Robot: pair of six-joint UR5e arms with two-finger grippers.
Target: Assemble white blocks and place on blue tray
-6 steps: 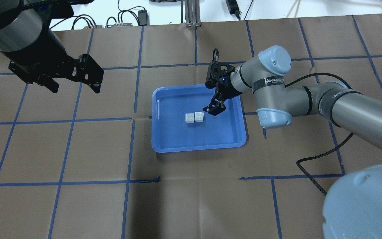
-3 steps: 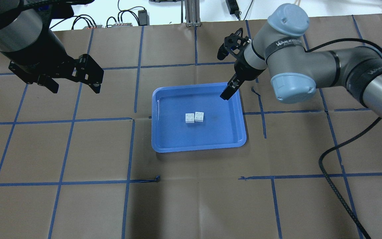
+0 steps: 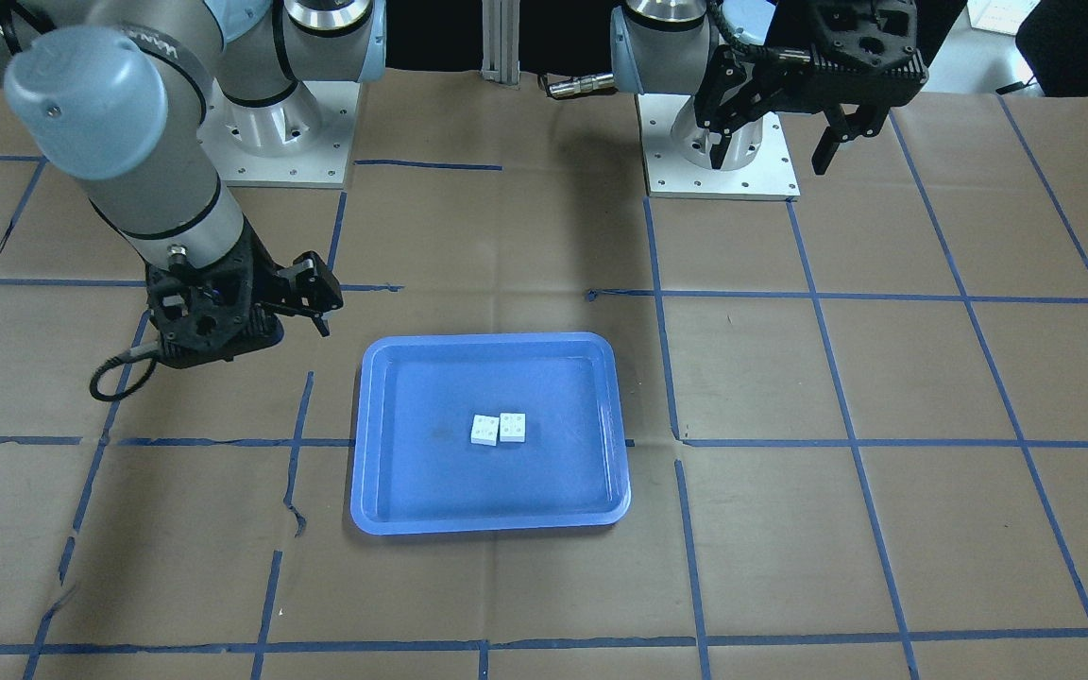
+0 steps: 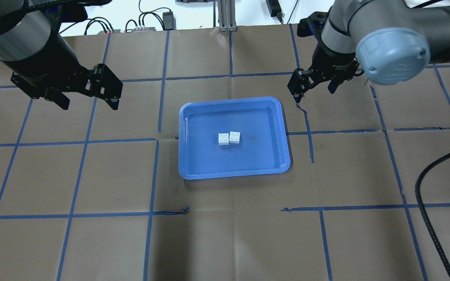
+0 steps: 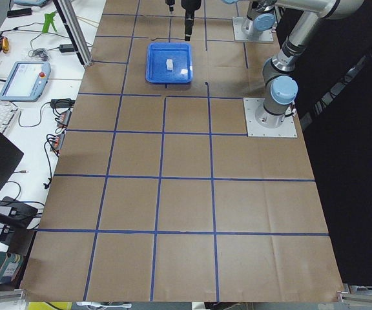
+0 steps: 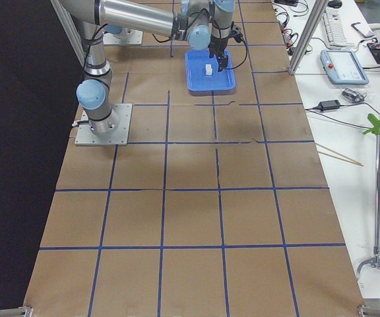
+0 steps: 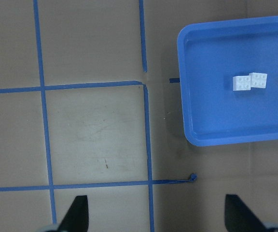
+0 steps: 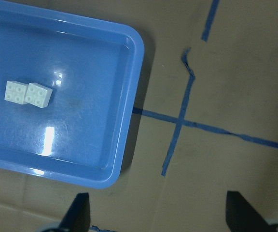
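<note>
Two white blocks [image 4: 229, 137] lie side by side and touching in the middle of the blue tray [image 4: 248, 160]. I cannot tell whether they are joined. They also show in the front view [image 3: 498, 428], the left wrist view [image 7: 250, 81] and the right wrist view [image 8: 28, 93]. My right gripper [image 4: 313, 90] is open and empty, raised just beyond the tray's right side. My left gripper [image 4: 88, 102] is open and empty, raised well to the left of the tray [image 3: 431, 491].
Brown paper with blue tape lines [image 4: 158, 140] covers the table. A black cable [image 4: 424, 218] hangs at the right. The arm bases [image 3: 723, 161] stand on the robot's side. Cables and plugs [image 4: 147, 23] lie past the far edge.
My right gripper has risen out of the tray and swung away past its right side, turning as it went. The blocks and the left arm have not moved.
</note>
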